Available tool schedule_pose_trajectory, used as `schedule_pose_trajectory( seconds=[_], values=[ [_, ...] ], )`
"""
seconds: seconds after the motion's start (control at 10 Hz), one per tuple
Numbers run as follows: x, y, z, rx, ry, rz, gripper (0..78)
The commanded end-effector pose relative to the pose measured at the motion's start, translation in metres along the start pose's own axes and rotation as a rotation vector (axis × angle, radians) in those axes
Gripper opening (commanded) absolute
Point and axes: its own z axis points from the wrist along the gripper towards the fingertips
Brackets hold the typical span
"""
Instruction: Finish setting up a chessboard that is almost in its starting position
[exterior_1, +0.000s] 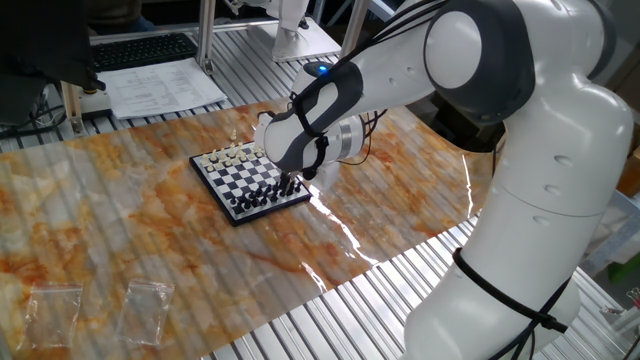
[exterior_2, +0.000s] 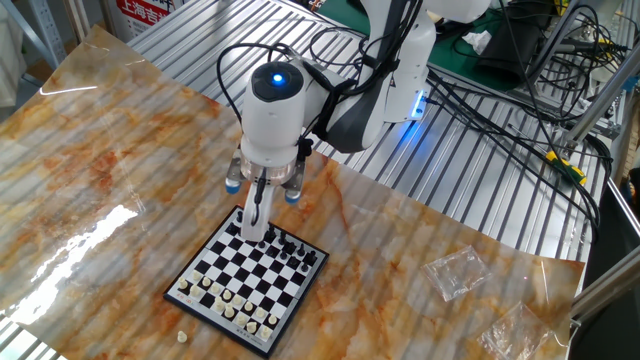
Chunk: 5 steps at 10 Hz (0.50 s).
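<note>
Chessboard (exterior_2: 245, 282) lying flat on the marbled orange table cover (exterior_2: 120, 190), cream pieces (exterior_2: 225, 303) lining one edge and black pieces (exterior_2: 292, 250) the opposite edge. Gripper (exterior_2: 256, 234) pointing straight down over the black-piece end, fingertips reaching down among the pieces at the board's corner — fingers looking close together, though whether clamping a piece cannot be told. One stray cream piece (exterior_2: 183, 338) sitting on the cover just off the board's cream side. Two clear plastic bags (exterior_1: 100, 308) lying well apart from the board
</note>
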Motion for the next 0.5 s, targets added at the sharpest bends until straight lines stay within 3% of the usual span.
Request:
schedule_pose_trajectory(
  seconds=[0.1,0.5],
  values=[
    [-0.0005,0.0007,-0.0009,-0.004,0.003,0.006,1.4],
    [0.0001,0.001,-0.0011,-0.009,0.013,0.016,1.4]
  ],
)
